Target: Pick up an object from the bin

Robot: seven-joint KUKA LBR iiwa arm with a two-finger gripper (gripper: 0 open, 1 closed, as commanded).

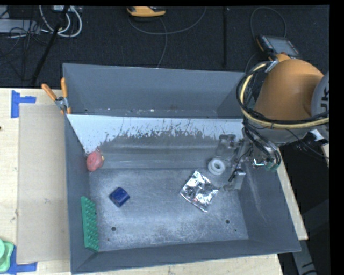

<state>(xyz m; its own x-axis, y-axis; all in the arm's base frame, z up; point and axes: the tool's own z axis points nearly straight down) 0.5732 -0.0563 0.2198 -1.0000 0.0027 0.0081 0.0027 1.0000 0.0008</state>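
Foil scrap (200,190) beside hard-to-read claw (235,176), white ring (216,166) near

Dark, carpet-like floor (188,48) across the top of the view, well beyond the gripper (236,173) and the far wall of the grey bin (150,88). Tangle of white cables (64,21) far up and to the left of the gripper, with a black rod (45,51) just beside it, slanting down across the floor. Yellow-orange object (146,10) at the very top edge, a thin dark cable (161,40) curving below it. More dark floor below and to the right of the gripper. Pale green item (4,257) in the lower-left corner, well apart from the gripper. Bright band of light (161,122) along the bin's far inner wall, up and to the left of the gripper.
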